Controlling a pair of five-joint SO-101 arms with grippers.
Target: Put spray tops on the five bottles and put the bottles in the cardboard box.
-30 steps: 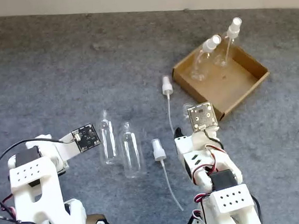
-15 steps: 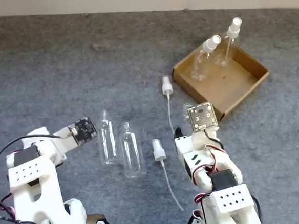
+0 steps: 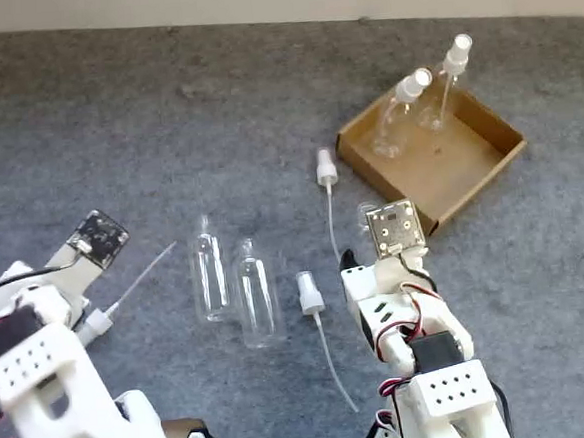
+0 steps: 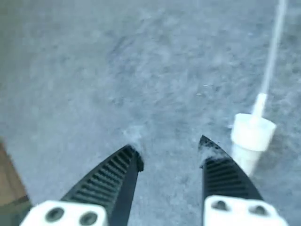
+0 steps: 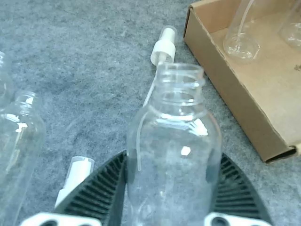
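1. The open bottle (image 5: 175, 117) has no top yet. It sits just off the nearest corner of the box (image 3: 449, 168), neck pointing away from the wrist, probably so a top can be pushed in.
2. The right gripper (image 5: 172, 162) is closed around this bottle's body, a finger pressed to each side. That grip leaves the mouth free.
3. In the far part of the box rest one capped bottle (image 3: 397, 111) and a second capped bottle (image 3: 443, 83). Those two look finished, so I judge three remain.
4. Well away from the box, toward the left arm, a bare bottle (image 3: 211, 275) and another bare bottle (image 3: 257, 292) lie side by side on the carpet (image 3: 115, 121). They seem to be waiting their turn.
5. A loose spray top (image 3: 325, 167) lies just outside the box's left wall, its tube trailing toward the arms. A second spray top (image 3: 309, 293) lies farther from the box, between the bare bottles and the right arm.
6. A third spray top (image 4: 251, 134) lies farthest from the box. The left gripper (image 4: 169, 150) hangs over the carpet there, jaws wide apart and holding nothing. The top lies just beside one finger, not between the two.
7. The left arm looks placed to collect that top. It would need a small sideways shift to straddle it.
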